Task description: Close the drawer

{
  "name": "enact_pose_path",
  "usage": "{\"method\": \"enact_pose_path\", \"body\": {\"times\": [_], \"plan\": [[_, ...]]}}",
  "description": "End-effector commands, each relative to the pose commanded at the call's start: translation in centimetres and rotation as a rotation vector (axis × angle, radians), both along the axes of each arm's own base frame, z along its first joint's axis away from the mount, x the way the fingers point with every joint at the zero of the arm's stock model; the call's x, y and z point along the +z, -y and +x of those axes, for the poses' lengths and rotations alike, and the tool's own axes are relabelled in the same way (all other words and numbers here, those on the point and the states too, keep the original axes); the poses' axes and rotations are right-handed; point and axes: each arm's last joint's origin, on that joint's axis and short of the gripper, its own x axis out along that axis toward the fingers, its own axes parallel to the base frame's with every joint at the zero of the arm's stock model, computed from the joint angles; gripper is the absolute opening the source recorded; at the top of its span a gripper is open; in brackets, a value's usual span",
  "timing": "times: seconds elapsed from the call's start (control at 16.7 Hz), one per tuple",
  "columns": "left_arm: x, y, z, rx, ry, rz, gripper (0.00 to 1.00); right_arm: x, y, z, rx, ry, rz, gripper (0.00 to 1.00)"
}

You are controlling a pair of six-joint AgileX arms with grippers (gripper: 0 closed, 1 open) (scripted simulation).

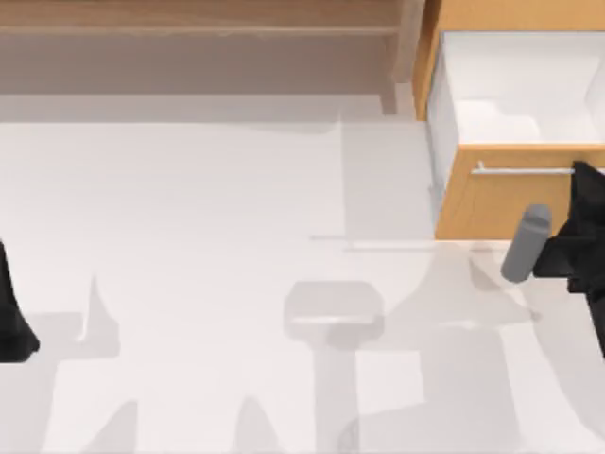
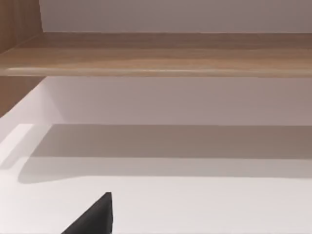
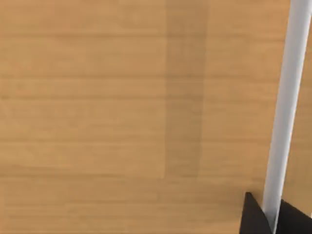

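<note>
The drawer [image 1: 492, 203] stands pulled out at the table's far right, its white inside [image 1: 520, 95] open to view behind the orange-tan front panel. A thin silver handle [image 1: 525, 171] runs across that panel. My right gripper [image 1: 581, 180] is at the handle's right end, by the right edge. In the right wrist view the front panel [image 3: 122, 107] is very close. There the handle [image 3: 290, 97] passes between the two black fingertips [image 3: 251, 217] of my right gripper [image 3: 273, 214], which press on both its sides. My left gripper [image 1: 14, 322] is parked at the left edge.
A long light-wood shelf unit [image 1: 189, 28] runs along the back left, also seen in the left wrist view as a wooden board [image 2: 156, 53] above the white table [image 1: 189, 236]. A grey cylinder [image 1: 525, 244] on the right arm hangs just before the drawer front.
</note>
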Motion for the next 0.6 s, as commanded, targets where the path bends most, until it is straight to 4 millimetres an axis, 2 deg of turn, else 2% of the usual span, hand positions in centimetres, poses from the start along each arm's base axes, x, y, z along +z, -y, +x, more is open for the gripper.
{"method": "enact_pose_path", "body": {"times": [0.48, 0.6], "plan": [[0.00, 0.00, 0.00, 0.000, 0.000, 0.000, 1.00, -0.08, -0.03, 0.03, 0.001, -0.005, 0.002, 0.00], [0.00, 0.00, 0.00, 0.000, 0.000, 0.000, 1.00, -0.01, -0.11, 0.83, 0.003, 0.001, 0.003, 0.00]]}}
